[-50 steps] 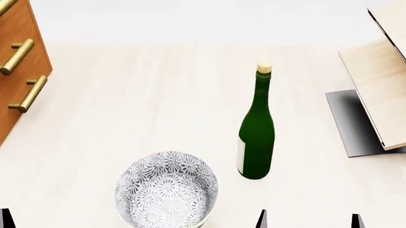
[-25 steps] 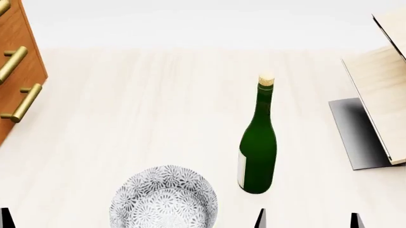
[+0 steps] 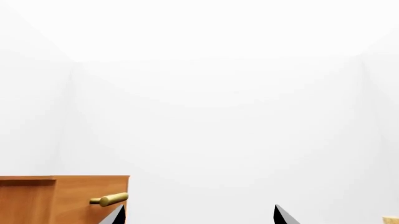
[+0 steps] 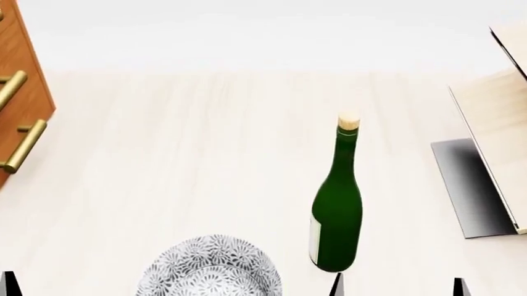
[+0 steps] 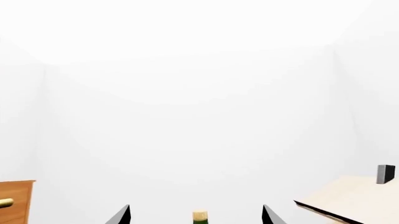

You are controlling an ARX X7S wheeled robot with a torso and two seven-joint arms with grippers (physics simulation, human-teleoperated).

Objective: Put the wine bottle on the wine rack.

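The tall dark green glass wine bottle (image 4: 336, 209) with a tan cork stands upright on the pale wood table (image 4: 189, 154), just ahead of the right gripper (image 4: 398, 287), whose black fingertips stand spread apart and empty. The slanted light wood wine rack (image 4: 494, 132) on its grey metal base lies well ahead and to that gripper's right. The left gripper (image 3: 196, 217) is likewise parted, holding nothing, beside a patterned grey-white bowl (image 4: 210, 268).

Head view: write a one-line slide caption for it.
Upright wine bottle on a pale table, patterned bowl near it, wine rack at right, drawer cabinet at left.
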